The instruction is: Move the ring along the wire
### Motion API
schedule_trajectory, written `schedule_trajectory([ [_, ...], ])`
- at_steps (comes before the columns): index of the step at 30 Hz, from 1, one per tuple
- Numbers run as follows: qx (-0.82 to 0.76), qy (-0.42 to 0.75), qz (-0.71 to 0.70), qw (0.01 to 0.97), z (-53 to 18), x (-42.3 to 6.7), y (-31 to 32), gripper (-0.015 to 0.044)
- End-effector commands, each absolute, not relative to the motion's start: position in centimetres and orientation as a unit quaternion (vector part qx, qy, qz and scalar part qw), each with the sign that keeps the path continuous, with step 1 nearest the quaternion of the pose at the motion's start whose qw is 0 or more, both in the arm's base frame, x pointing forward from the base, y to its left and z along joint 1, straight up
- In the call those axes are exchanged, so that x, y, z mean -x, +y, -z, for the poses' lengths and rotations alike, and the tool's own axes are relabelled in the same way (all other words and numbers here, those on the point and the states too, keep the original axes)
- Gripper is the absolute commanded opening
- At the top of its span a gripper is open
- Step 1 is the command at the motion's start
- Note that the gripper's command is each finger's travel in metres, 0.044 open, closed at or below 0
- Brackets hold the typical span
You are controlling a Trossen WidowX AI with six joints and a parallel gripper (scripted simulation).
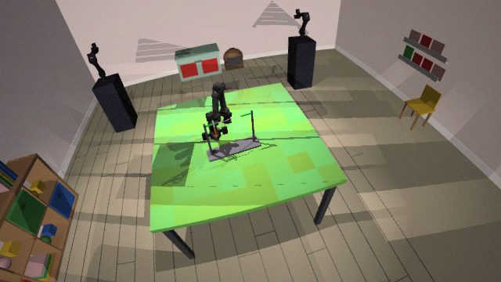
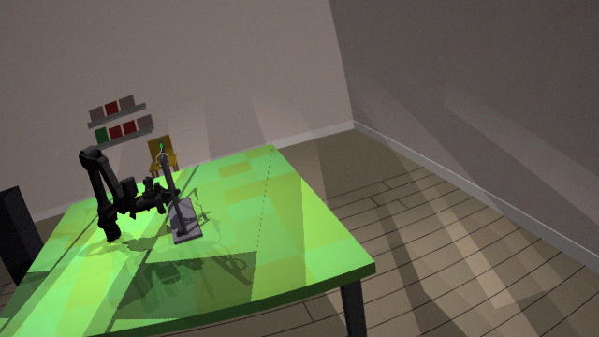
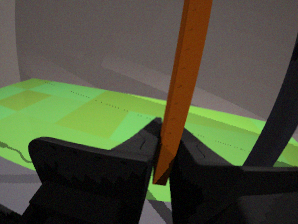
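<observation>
The orange handle hangs down from its ring, which sits on the green part of the wire by the left post. My gripper is shut on the lower end of the handle. In the wrist view a dark post rises just to the right of the fingers. The other post with its green wire part stands to the right on the grey base plate. The thin grey wire between the posts is too faint to make out.
The rig stands on a green table, with the arm's base behind it. Two dark pedestals, a shelf unit and a yellow chair stand on the floor, away from the table.
</observation>
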State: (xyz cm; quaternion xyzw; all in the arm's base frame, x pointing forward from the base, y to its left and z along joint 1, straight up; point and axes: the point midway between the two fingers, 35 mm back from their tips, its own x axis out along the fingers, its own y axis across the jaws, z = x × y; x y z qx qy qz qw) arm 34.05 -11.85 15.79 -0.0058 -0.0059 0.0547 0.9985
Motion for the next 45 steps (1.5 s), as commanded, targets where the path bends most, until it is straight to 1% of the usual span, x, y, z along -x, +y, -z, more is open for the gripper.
schedule_trajectory([
  [1, 0.006, -0.008, -0.052, 0.999, -16.0, -34.1, -12.0, -0.015],
  [10, 0.006, -0.008, -0.052, 0.999, -16.0, -34.1, -11.9, -0.015],
  [45, 0.005, -0.006, -0.051, 0.999, -15.9, -33.8, -8.4, -0.015],
])
